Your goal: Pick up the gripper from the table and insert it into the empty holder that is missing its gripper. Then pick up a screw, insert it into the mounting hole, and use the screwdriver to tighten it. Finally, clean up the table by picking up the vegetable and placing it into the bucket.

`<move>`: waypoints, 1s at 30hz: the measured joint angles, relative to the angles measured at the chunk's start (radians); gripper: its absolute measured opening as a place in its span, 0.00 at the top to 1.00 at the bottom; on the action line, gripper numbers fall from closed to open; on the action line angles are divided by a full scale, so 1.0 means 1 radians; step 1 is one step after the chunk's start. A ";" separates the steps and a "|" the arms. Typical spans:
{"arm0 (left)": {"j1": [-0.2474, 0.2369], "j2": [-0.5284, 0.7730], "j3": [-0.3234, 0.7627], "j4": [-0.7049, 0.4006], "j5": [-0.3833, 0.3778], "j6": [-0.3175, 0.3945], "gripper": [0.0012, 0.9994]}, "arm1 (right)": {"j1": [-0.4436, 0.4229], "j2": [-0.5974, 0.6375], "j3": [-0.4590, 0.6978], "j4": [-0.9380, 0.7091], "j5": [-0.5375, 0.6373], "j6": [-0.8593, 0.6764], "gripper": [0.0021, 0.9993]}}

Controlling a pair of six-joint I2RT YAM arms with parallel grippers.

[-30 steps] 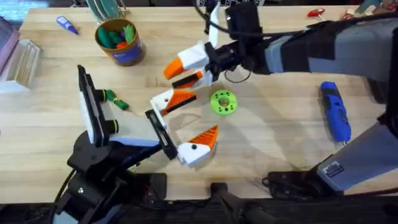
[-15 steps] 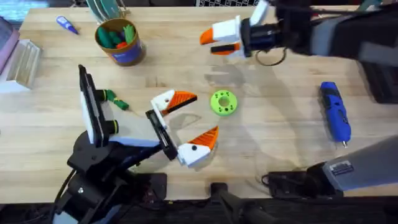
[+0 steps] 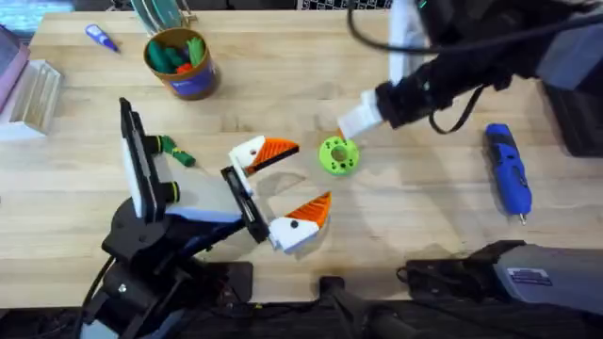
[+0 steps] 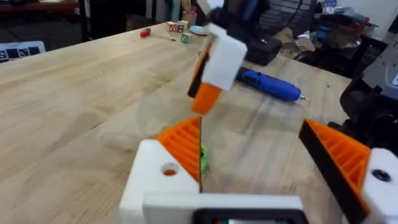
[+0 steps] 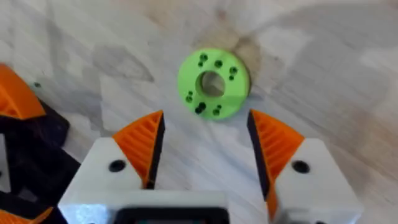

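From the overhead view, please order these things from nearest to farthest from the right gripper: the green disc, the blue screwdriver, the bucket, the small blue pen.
Measured from the right gripper:
1. The green disc, just below the fingertips, mid-table.
2. The blue screwdriver, on the table's right side.
3. The bucket, far left, holding toy vegetables.
4. The small blue pen, at the far left corner.

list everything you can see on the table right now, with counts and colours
green disc: 1, bright green, mid table, below the right gripper
bucket: 1, orange with blue band, far left, toys inside
vegetable: 1, dark green, left, beside the left arm
screwdriver: 1, blue, right side
small pen: 1, blue-purple, far left corner
clear box: 1, left edge
left gripper: white, orange fingers, open
right gripper: white, orange fingers, open over the disc
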 joint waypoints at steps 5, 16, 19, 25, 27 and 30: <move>0.000 0.000 0.000 0.000 0.000 0.000 0.01 | 0.092 0.014 0.000 -0.025 0.060 -0.007 0.25; 0.000 0.000 0.000 0.000 0.000 0.000 0.01 | 0.230 0.147 0.000 -0.015 0.170 0.018 0.45; 0.000 0.000 0.000 0.000 0.000 0.000 0.01 | 0.232 0.181 0.000 -0.017 0.186 0.035 0.54; 0.000 0.000 0.000 0.000 0.000 0.000 0.01 | 0.232 0.203 0.000 -0.022 0.197 0.046 0.65; 0.000 0.000 0.000 0.000 0.000 0.000 0.01 | 0.232 0.205 0.000 -0.021 0.199 0.049 0.69; 0.000 0.000 0.000 0.000 0.000 0.000 0.01 | 0.232 0.214 0.000 -0.017 0.202 0.056 0.74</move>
